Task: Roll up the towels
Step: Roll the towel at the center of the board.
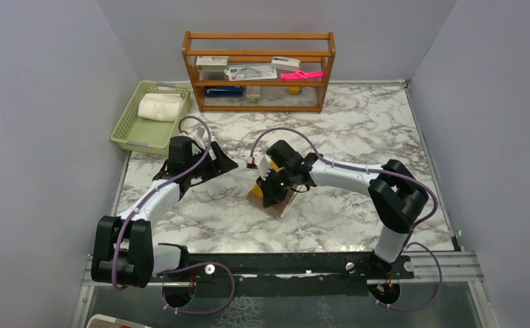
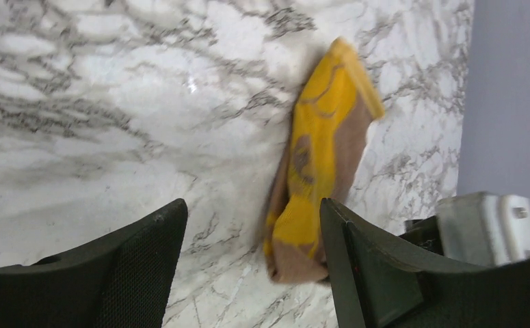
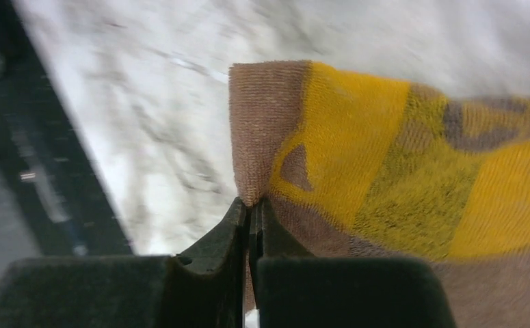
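Right gripper (image 3: pixel 252 205) has its jaws pressed together on the brown towel (image 3: pixel 385 164), and the bite is thin: just the cloth's edge near a corner is between the pads. That's the risk. With so little fabric pinched, any tug against the table (image 1: pixel 358 137) could pull the terry free and drop the towel in a heap.

From above, the brown towel sits near the middle of the table, bunched under the right gripper rather than spread flat. I can't tell how much of it rests on the marble. A roll begun from a crumpled cloth would likely come out crooked or loose, so to my eye it needs flattening first.

Left gripper (image 2: pixel 252 212) hangs with its jaws spread wide and nothing between them, at about 9 o'clock from the towel and apart from it. One-handed, the free end could swing or fold over itself. If the left closes in carelessly, it could strike the right arm.

The count:
- Towels: two. The brown one is in hand, and the cream towel (image 1: pixel 159 107) lies bundled in the basket (image 1: pixel 128 140) at 10 o'clock.
- Basket: one.
- Shelf: one, a wooden shelf (image 1: pixel 258 35) at 12 o'clock with small items I can't count.
- Grippers: two.
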Motion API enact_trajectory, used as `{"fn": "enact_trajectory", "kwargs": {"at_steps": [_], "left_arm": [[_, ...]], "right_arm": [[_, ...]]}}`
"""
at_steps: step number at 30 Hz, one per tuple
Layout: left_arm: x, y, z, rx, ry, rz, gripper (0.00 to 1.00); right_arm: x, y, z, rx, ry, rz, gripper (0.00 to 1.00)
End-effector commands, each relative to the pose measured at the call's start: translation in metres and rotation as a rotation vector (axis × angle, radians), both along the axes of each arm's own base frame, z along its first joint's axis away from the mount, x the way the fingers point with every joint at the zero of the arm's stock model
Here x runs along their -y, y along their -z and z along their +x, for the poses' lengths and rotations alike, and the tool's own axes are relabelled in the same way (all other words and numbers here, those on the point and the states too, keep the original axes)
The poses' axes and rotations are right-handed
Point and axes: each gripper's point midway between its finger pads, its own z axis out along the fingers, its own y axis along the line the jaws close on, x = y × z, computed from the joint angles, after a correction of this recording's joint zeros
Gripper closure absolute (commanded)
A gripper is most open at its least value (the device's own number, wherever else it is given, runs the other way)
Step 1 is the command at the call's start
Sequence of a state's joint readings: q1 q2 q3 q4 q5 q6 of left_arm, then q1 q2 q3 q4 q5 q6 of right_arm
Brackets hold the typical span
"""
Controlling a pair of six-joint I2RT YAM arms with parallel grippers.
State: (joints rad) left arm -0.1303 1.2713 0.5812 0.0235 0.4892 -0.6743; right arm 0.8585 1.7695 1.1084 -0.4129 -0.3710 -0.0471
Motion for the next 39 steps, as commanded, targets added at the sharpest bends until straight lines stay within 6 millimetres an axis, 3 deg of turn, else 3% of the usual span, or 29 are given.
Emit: {"fn": "enact_trajectory", "kwargs": {"at_steps": [1, 9, 12, 14, 16, 17, 24, 27, 32, 39], "left_arm": [[0.007, -0.037, 0.000, 0.112, 0.099, -0.009, 0.26], [0.026, -0.063, -0.010, 0.198, 0.210, -0.118, 0.27], [0.042, -0.074, -0.012, 0.221, 0.272, -0.197, 0.41], [0.055, -0.079, -0.016, 0.228, 0.322, -0.240, 0.58], [0.071, -0.076, -0.024, 0.211, 0.380, -0.257, 0.73], [0.078, -0.072, -0.028, 0.193, 0.405, -0.259, 0.76], [0.127, -0.040, -0.048, 0.082, 0.522, -0.268, 0.80], [0.131, -0.032, -0.048, 0.053, 0.525, -0.277, 0.89], [0.130, -0.027, -0.056, 0.030, 0.538, -0.285, 0.91], [0.132, 0.000, -0.080, -0.065, 0.598, -0.291, 0.91]], "right_arm": [[-0.031, -0.032, -0.058, -0.370, -0.207, 0.212, 0.99], [-0.015, -0.015, -0.051, -0.691, -0.107, 0.277, 0.99], [-0.009, -0.015, -0.047, -0.754, -0.071, 0.317, 0.99], [-0.005, -0.012, -0.046, -0.798, -0.042, 0.320, 0.99], [-0.002, -0.008, -0.046, -0.864, -0.019, 0.327, 0.99], [-0.001, -0.006, -0.048, -0.897, -0.011, 0.328, 0.99], [0.001, 0.006, -0.054, -0.991, 0.010, 0.322, 0.99], [0.003, 0.007, -0.055, -0.993, 0.021, 0.313, 0.99], [0.009, 0.012, -0.053, -0.998, 0.062, 0.299, 0.99], [0.011, 0.010, -0.049, -0.994, 0.091, 0.290, 0.99]]}}
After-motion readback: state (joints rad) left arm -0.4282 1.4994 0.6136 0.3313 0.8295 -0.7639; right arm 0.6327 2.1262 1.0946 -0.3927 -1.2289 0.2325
